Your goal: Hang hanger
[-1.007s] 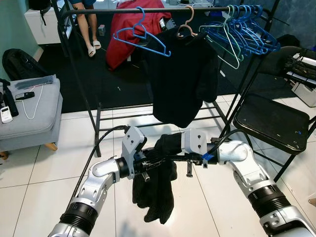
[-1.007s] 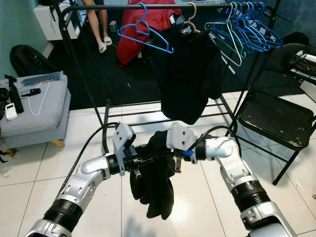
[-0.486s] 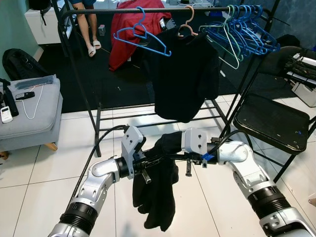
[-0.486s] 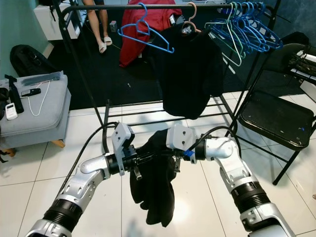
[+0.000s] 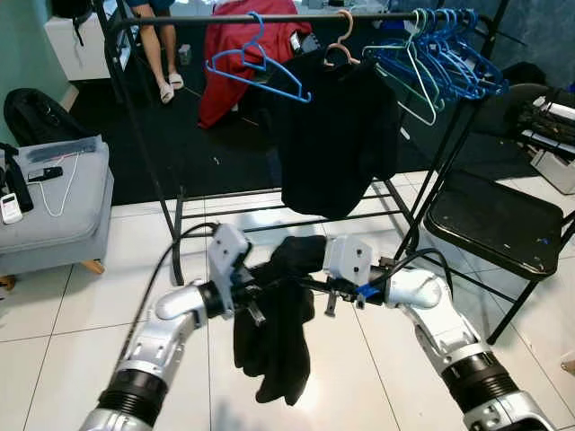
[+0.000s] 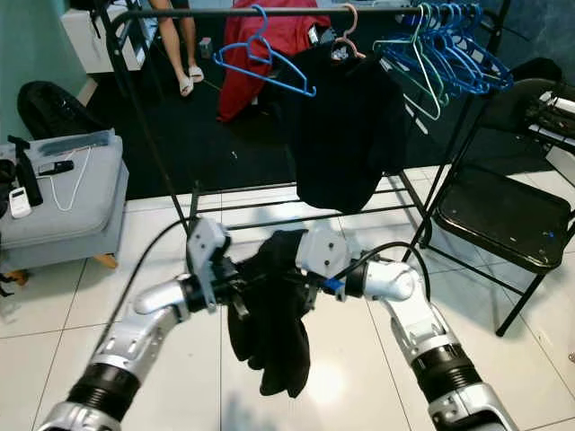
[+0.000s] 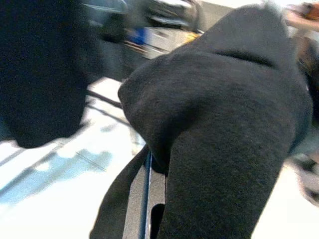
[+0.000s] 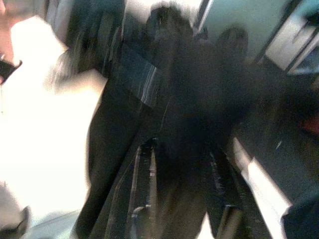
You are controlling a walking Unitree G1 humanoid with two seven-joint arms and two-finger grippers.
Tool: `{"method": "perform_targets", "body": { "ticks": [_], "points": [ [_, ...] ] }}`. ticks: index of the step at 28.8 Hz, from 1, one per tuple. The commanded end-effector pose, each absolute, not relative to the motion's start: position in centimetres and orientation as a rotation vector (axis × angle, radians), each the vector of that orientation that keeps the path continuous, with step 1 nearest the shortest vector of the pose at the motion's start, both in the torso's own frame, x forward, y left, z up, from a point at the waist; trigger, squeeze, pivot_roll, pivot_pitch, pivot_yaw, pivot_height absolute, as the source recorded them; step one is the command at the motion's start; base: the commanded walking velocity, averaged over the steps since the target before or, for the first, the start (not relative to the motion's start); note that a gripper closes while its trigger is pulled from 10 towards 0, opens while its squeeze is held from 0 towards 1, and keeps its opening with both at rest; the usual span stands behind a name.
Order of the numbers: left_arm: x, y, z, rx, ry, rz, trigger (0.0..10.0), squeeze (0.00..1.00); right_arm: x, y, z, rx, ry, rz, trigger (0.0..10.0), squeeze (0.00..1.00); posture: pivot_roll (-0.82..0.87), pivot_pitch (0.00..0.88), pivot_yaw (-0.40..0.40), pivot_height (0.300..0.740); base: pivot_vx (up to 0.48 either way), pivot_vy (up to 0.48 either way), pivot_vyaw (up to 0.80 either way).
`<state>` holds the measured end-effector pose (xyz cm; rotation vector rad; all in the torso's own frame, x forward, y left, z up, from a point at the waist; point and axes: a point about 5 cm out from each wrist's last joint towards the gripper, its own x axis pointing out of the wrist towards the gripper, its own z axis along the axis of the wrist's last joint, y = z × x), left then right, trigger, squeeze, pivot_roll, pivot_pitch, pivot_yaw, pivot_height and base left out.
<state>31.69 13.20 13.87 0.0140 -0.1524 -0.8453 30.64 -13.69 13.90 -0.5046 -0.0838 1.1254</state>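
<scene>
A black garment (image 5: 278, 332) hangs limp between my two grippers, low over the white tiles in front of the clothes rack. My left gripper (image 5: 259, 289) reaches into it from the left and my right gripper (image 5: 314, 284) from the right; both are closed in the cloth. Their thin dark fingers show between them. In the left wrist view the garment (image 7: 224, 114) drapes over a black finger (image 7: 144, 199). The rack's black rail (image 5: 180, 18) carries a blue hanger (image 5: 256, 72), a black shirt (image 5: 337, 135) on a pink hanger, and several blue and teal hangers (image 5: 445, 54).
A black folding chair (image 5: 494, 224) stands at the right beside the rack's leg. A grey ottoman (image 5: 54, 211) with a remote and a cable is at the left, with a black backpack (image 5: 31, 112) behind it. A person's legs (image 5: 162, 49) and a red garment (image 5: 234, 54) are behind the rack.
Both arms have shifted a little to the left with the black garment between them, and the cloth has swung. The rack and its hangers stay put.
</scene>
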Motion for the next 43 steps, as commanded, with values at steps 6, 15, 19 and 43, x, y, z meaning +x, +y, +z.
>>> {"method": "perform_targets", "body": {
  "ticks": [6,15,19,43],
  "points": [
    [31.3,12.8,14.4,0.027,-0.203,-0.855,0.0,0.0,29.3,-12.7,11.8,-0.4,-0.084,1.048,10.0,1.0,-0.06,0.108,0.019,0.74,0.0,0.0,0.0],
    [30.1,12.7,14.5,0.04,-0.193,-0.956,0.0,0.0,29.6,-13.7,11.5,-0.276,-0.157,0.692,10.0,0.0,-0.06,0.098,0.015,0.74,0.0,0.0,0.0],
    [29.4,12.6,14.0,0.122,-0.18,-1.031,0.0,0.0,29.7,-14.0,12.5,-0.189,-0.236,0.605,10.0,0.0,-0.06,0.096,0.016,0.74,0.0,0.0,0.0],
    [29.9,14.2,15.4,0.226,-0.265,-1.182,0.0,0.0,25.3,-13.8,10.1,-0.287,-0.045,1.115,10.0,0.0,-0.08,0.121,0.025,0.74,0.0,0.0,0.0]
  ]
}}
